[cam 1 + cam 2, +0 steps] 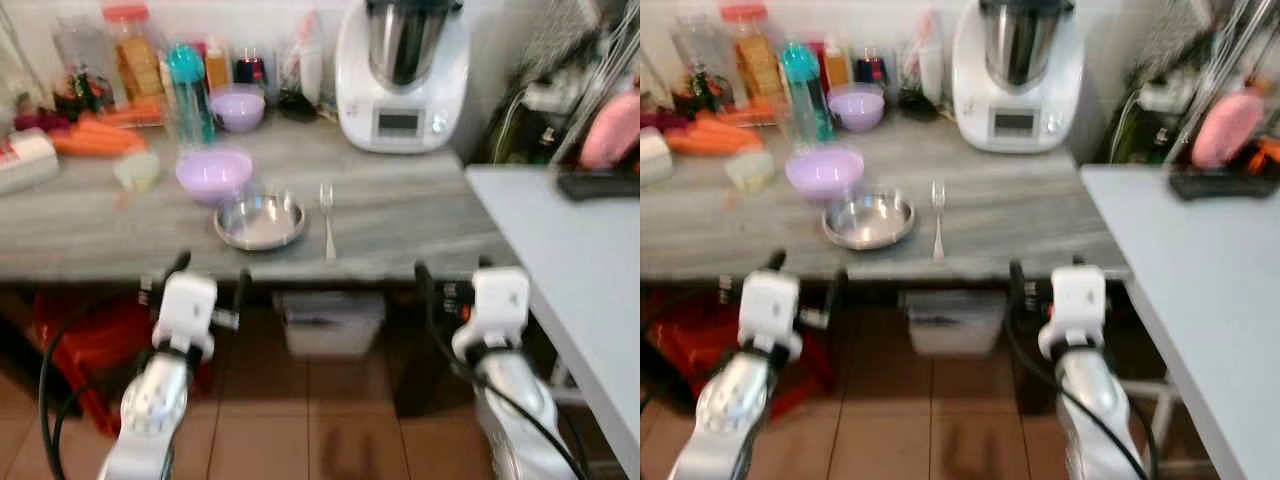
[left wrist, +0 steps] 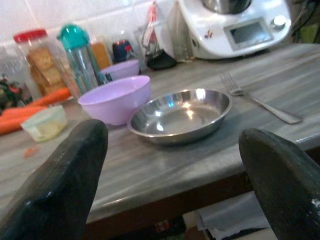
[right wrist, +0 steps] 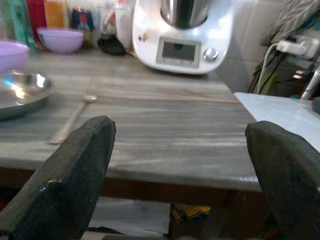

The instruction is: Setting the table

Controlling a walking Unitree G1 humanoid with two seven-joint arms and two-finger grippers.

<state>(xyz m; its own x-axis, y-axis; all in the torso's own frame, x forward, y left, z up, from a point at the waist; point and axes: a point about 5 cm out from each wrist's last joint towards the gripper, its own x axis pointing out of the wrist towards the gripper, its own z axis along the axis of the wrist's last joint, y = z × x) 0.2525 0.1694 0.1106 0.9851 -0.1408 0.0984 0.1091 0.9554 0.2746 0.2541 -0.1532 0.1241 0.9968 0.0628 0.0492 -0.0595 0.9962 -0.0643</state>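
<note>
A shallow steel plate (image 1: 260,221) lies near the front edge of the grey counter (image 1: 420,215). A fork (image 1: 328,225) lies just to its right, and a lilac bowl (image 1: 214,173) stands right behind it. My left gripper (image 1: 210,278) hangs open and empty a little higher than the counter's front edge, in front of the plate (image 2: 180,116). My right gripper (image 1: 455,280) is open and empty too, higher than the edge and to the right of the fork (image 3: 75,112). Both pairs of black fingers (image 2: 60,185) (image 3: 70,175) stand wide apart.
At the back of the counter stand a white kitchen machine (image 1: 402,75), a second lilac bowl (image 1: 239,108), a teal bottle (image 1: 188,90), jars and carrots (image 1: 95,135). A white table (image 1: 580,260) juts in on the right. A white box (image 1: 330,322) sits under the counter.
</note>
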